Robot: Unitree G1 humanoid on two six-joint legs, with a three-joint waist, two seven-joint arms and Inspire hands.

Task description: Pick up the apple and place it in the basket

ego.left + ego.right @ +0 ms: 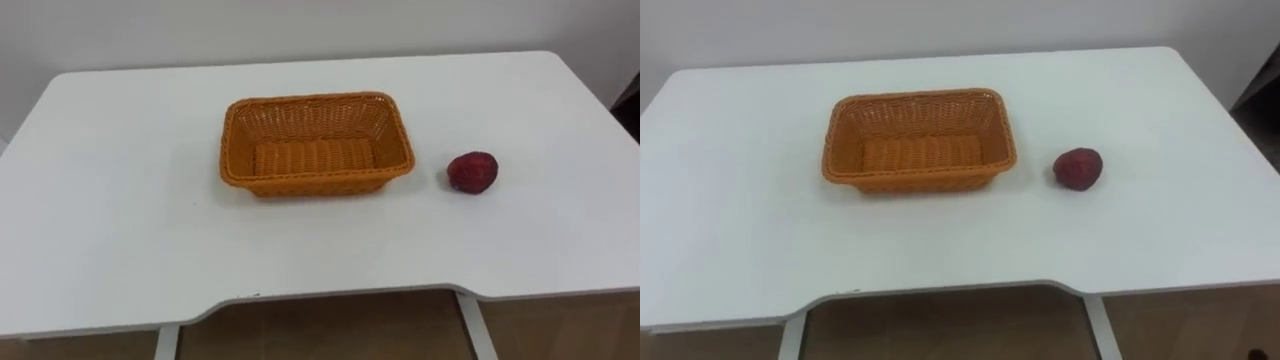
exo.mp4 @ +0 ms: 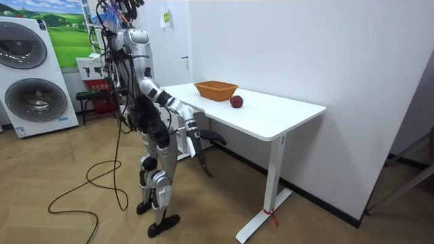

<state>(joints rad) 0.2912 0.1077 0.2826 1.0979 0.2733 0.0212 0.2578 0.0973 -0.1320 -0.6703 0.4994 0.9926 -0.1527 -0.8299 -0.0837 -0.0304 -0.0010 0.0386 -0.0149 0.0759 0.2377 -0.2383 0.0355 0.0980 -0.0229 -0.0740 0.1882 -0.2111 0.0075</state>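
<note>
A white table (image 1: 100, 200) is seen from above in the eye views, with its far edge set against a pale wall. An orange wicker basket (image 1: 232, 140) is placed a little left of the table's middle, its long side running left to right and its open top facing up. Nothing is held inside it; the woven bottom is bare.

The apple (image 1: 472, 172) — dark red, slightly uneven in outline — is found on the bare tabletop to the right of the basket, near it but apart from it, and about level with the basket's near rim. It is touched by nothing.

In the room view the robot is shown standing on a wooden floor at the near end of the table, faced towards the basket, with its knees slightly bent. Its right arm is held low and forward, and the right hand (image 2: 192, 130) is hung just below the level of the table's near edge, well apart from the apple. Its fingers are fully open, and no object can be made out in it.

Two washing machines (image 2: 37, 88) are stood against the wall at the room view's left, behind the robot.
</note>
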